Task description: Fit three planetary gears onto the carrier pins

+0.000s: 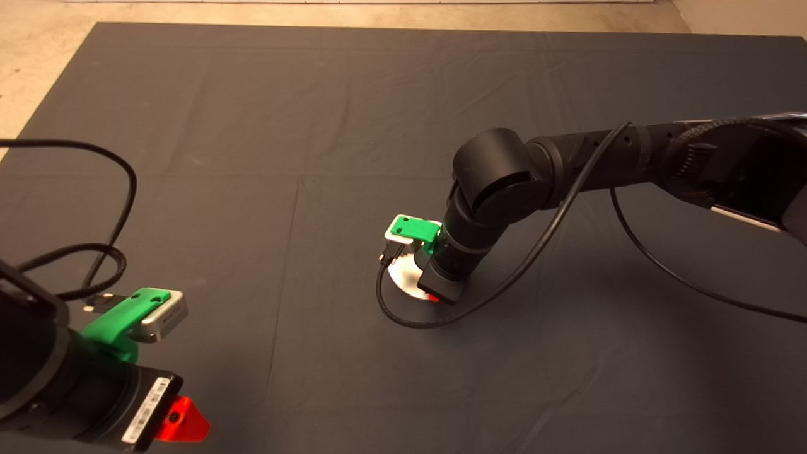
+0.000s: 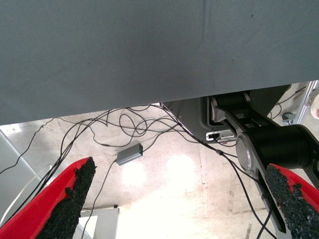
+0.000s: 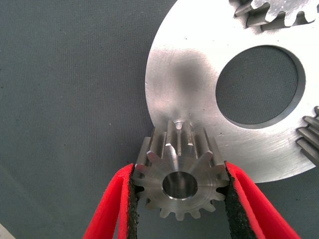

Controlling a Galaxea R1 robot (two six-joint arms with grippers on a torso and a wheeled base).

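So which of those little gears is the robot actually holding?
The gear pinched between the right gripper's red fingers, hole facing the camera, at the silver disc's edge. The two others show only partly at the disc's far rim.

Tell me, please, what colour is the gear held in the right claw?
Plain silver metal gear, clearest in the right wrist view.

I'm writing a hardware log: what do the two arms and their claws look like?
Both arms are black with rounded joints and loose black cables. Each wrist has a green bracket holding a silver camera box. The left claw has a white barcode label beside it; the right claw has red fingers with black pads.
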